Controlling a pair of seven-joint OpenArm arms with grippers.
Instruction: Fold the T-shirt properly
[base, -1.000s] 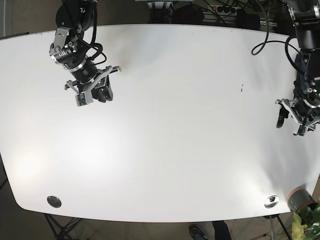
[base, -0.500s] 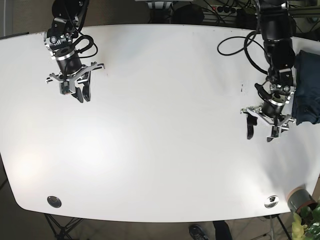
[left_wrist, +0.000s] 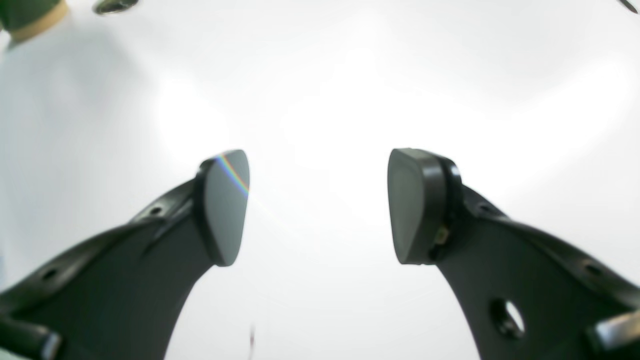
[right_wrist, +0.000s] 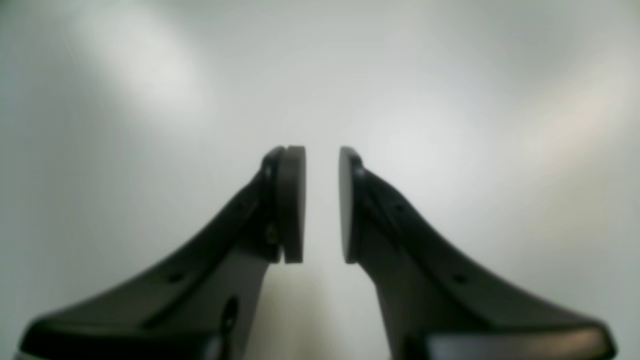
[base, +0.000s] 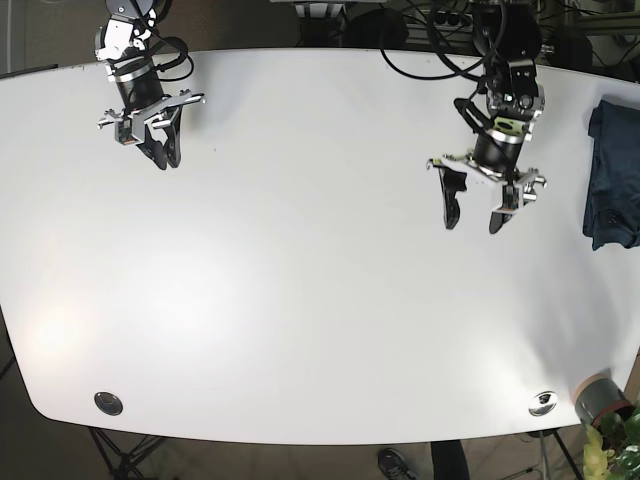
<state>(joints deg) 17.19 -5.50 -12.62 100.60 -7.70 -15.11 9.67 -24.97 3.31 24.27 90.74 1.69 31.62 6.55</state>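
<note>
Navy T-shirt (base: 613, 172) lies folded at the desk (base: 320, 300) edge, well apart from both arms in base view; nothing is gripped now, so my guess is the step in hand is drawing both arms back, with the shirt already put down. To do that well: take the left arm, the one nearer the shirt, back away from it and leave the fold undisturbed; the right arm should draw back too. Base view pose: left end effector (base: 476, 213) hangs beside the shirt but apart from it, fingers pointing nearly sideways over bare desk, jaws spread wide, empty. Right end effector (base: 162, 153) sits far from the shirt near the opposite desk corner, pointing nearly sideways, empty. Left wrist view: left end effector pads (left_wrist: 225, 205) set far apart, only white desk between them, no shirt in view; a green pot (left_wrist: 30, 15) and a desk grommet (left_wrist: 114, 5) show at the top corner. Right wrist view: right end effector pads (right_wrist: 292, 202) nearly together, a narrow gap left, holding nothing, blurred white desk beyond, shirt out of view.
</note>
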